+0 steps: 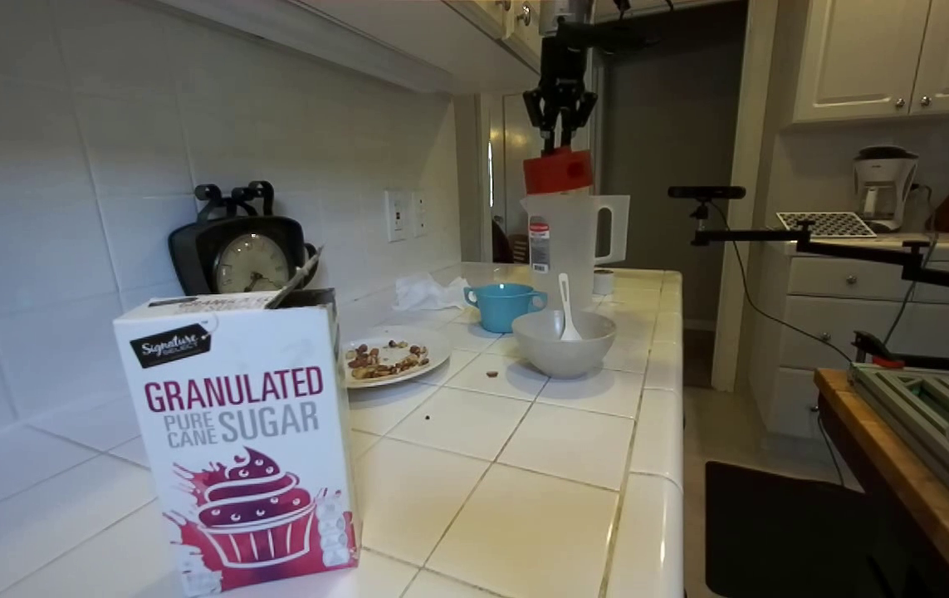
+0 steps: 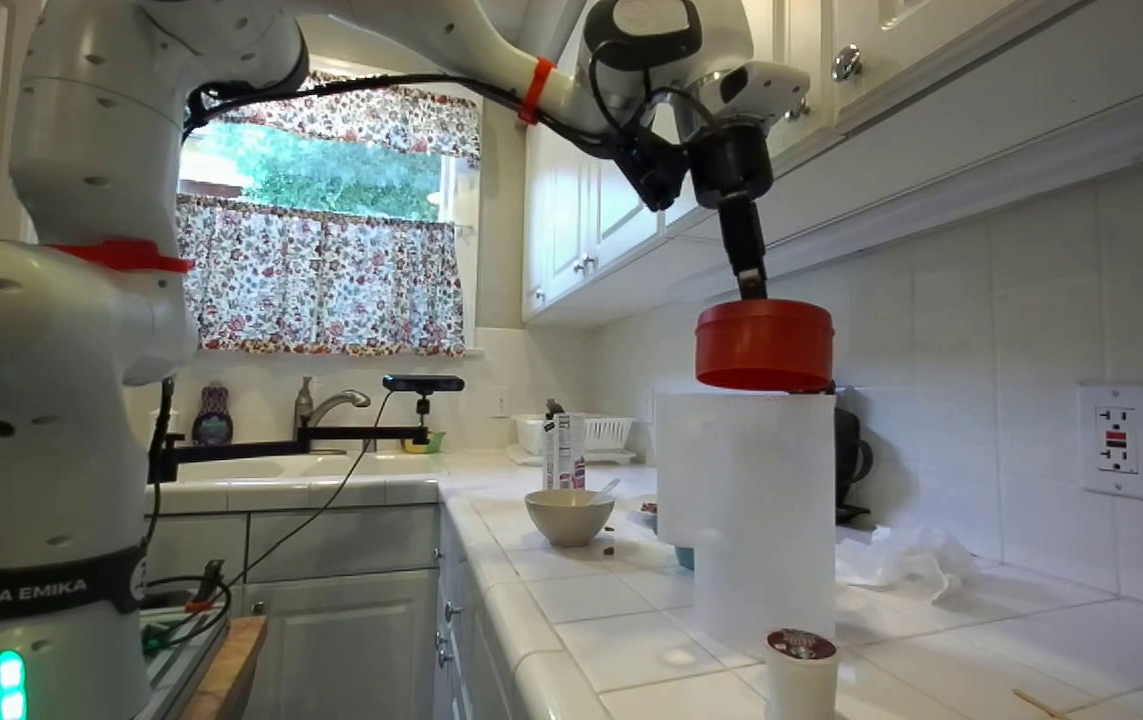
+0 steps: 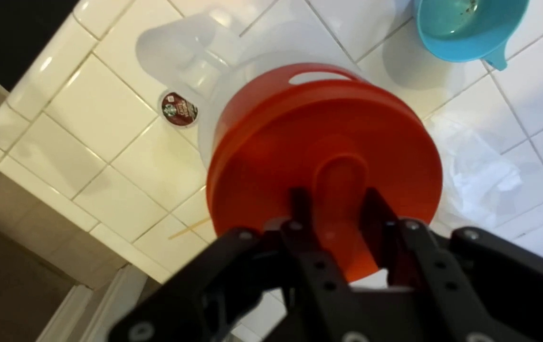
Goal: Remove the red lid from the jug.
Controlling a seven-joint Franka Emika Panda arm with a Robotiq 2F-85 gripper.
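the end effector [image 3: 334,204] grips the red lid [image 2: 764,345] from above, holding it slightly tilted just above the jug [image 1: 569,241] on the counter [image 1: 540,507]. lift-off appears achieved, though full rim clearance is hard to confirm; setting the lid aside presumably remains.

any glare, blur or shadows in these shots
Wrist view: the gripper looks out of focus over the red lid; bright glints on the counter edge; a soft shadow beside the blue cup. In an exterior view, the window is bright, partly washed out. In an exterior view, the doorway is dim.
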